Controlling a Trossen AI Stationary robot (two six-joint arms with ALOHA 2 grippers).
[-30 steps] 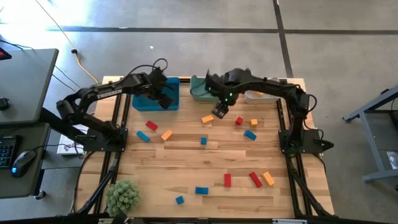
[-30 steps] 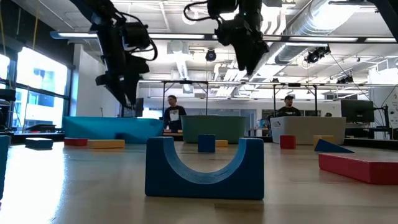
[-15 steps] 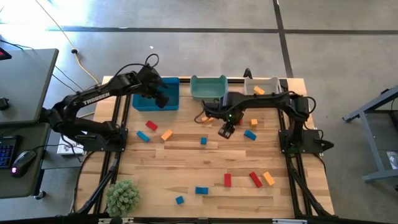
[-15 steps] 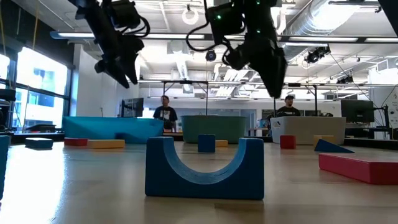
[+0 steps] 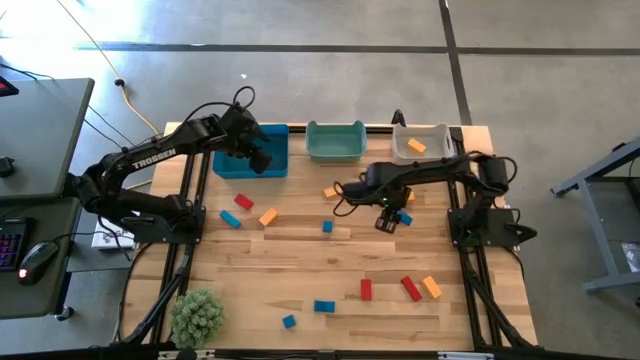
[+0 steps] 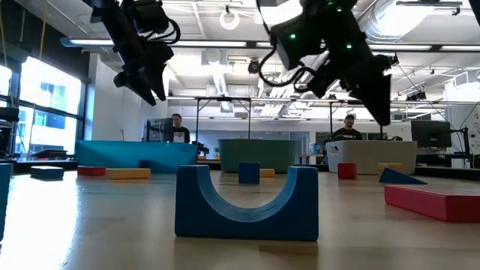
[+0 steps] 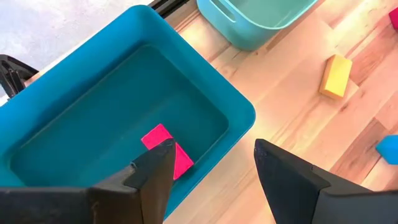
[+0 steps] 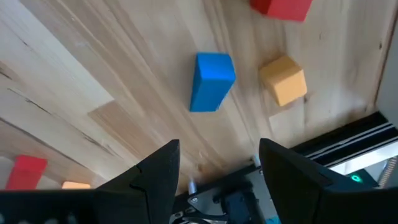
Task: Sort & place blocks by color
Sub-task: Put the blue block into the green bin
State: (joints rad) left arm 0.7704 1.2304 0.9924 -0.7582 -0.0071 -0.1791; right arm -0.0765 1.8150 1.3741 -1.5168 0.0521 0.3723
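Small red, blue and orange blocks lie scattered flat on the wooden table [image 5: 300, 250]. My right gripper [image 5: 388, 218] [image 8: 214, 180] hangs open, clear of the table, just beside a blue bar [image 5: 402, 217] [image 8: 211, 81]. An orange cube [image 8: 283, 81] and a red block [image 8: 281, 6] lie close to that bar. My left gripper [image 5: 256, 157] [image 7: 211, 168] hovers open above the blue bin [image 5: 250, 150]. One red block [image 7: 166, 152] rests on that bin's floor. An orange block [image 5: 416, 146] lies in the white-grey bin [image 5: 420, 155].
The teal bin [image 5: 335, 140] stands between the blue and white-grey bins along the far edge. A small potted plant [image 5: 197, 315] sits at the near left corner. A blue arch block [image 6: 246, 202] and a red bar [image 6: 435, 201] lie near the table's near edge.
My right gripper has swung from in front of the teal bin toward the table's right and near edge, and now hangs over the blue bar. My left gripper has risen a little above the blue bin and then kept still.
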